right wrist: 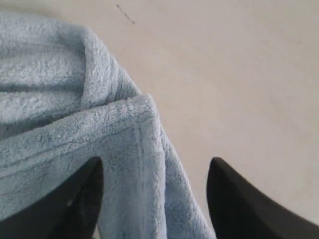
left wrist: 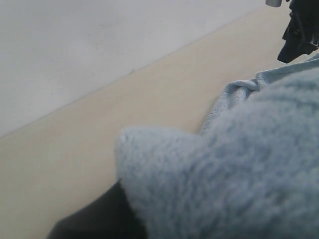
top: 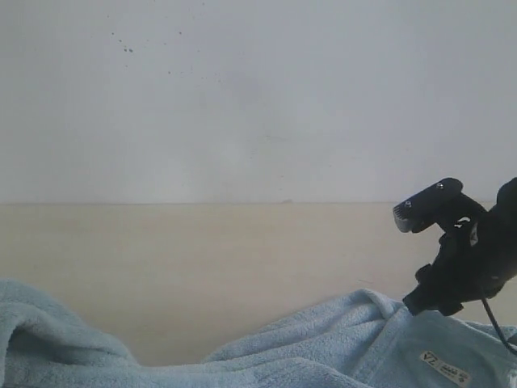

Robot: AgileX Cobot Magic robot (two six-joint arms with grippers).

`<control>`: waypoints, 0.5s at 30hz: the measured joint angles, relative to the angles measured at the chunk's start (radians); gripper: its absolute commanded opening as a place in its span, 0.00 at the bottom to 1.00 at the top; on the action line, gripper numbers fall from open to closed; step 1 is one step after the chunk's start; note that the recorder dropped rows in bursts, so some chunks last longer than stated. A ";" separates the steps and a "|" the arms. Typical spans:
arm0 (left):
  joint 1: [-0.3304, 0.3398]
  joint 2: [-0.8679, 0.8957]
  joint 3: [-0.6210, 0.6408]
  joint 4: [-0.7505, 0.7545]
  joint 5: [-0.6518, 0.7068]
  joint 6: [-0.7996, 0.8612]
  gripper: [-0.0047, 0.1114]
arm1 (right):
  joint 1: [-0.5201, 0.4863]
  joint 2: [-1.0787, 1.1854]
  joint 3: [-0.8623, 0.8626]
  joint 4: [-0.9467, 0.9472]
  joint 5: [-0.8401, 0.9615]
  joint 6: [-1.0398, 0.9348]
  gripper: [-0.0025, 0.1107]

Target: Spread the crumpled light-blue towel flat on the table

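Rumpled light-blue towel [top: 323, 347] on table [top: 202, 267]

Soft even light, hazy low contrast; close towel [left wrist: 239, 174] blurred.

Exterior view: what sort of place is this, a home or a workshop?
Probably a robot test bench, not a home: a plain beige table against a blank wall, one light-blue towel, and a black robot arm over it.

Grey-white wall [top: 258, 97], small dark specks [top: 128, 50]
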 measured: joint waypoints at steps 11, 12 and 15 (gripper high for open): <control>0.000 0.000 0.000 0.000 0.000 0.000 0.07 | 0.000 0.119 -0.001 -0.004 -0.069 0.021 0.48; 0.000 0.000 0.000 0.000 0.000 0.000 0.07 | 0.000 0.129 -0.001 -0.004 -0.076 0.023 0.48; 0.000 0.000 0.000 0.000 0.000 0.000 0.07 | 0.000 0.149 -0.001 -0.004 -0.094 0.026 0.48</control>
